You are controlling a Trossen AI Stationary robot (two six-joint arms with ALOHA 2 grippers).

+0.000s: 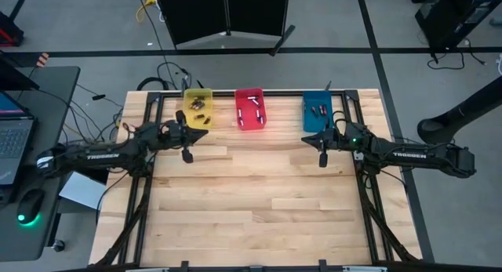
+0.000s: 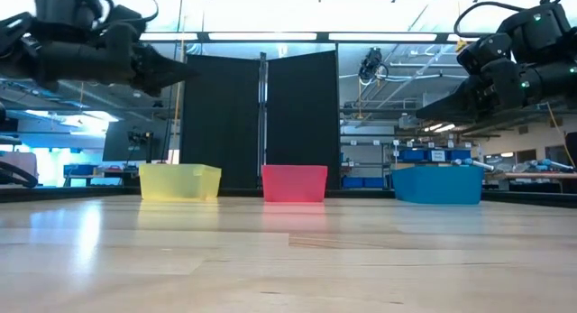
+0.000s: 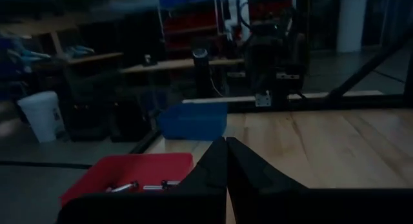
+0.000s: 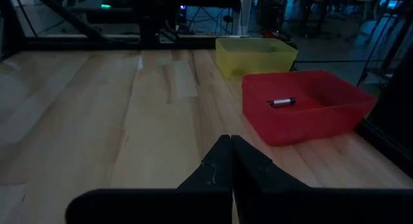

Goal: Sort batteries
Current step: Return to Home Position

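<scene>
Three bins stand in a row at the table's far edge: yellow point(image 1: 198, 107), red point(image 1: 251, 109) and blue point(image 1: 317, 111). Each holds batteries that lie on its floor: dark ones in the yellow bin point(image 1: 199, 107), pale ones in the red bin point(image 1: 252, 106), dark and reddish ones in the blue bin point(image 1: 318, 111). My left gripper point(image 1: 202, 133) hovers shut and level, just near of the yellow bin, high above the table point(image 2: 191, 76). My right gripper point(image 1: 307, 137) hovers shut, just near of the blue bin point(image 2: 416, 117). Neither has anything between its fingers point(image 3: 226, 143) point(image 4: 230, 140).
The wooden tabletop point(image 1: 251, 201) stretches bare toward its near edge. A black frame runs along the table's sides point(image 1: 145, 186). A laptop and a mouse sit on a desk point(image 1: 23, 146) left of the table.
</scene>
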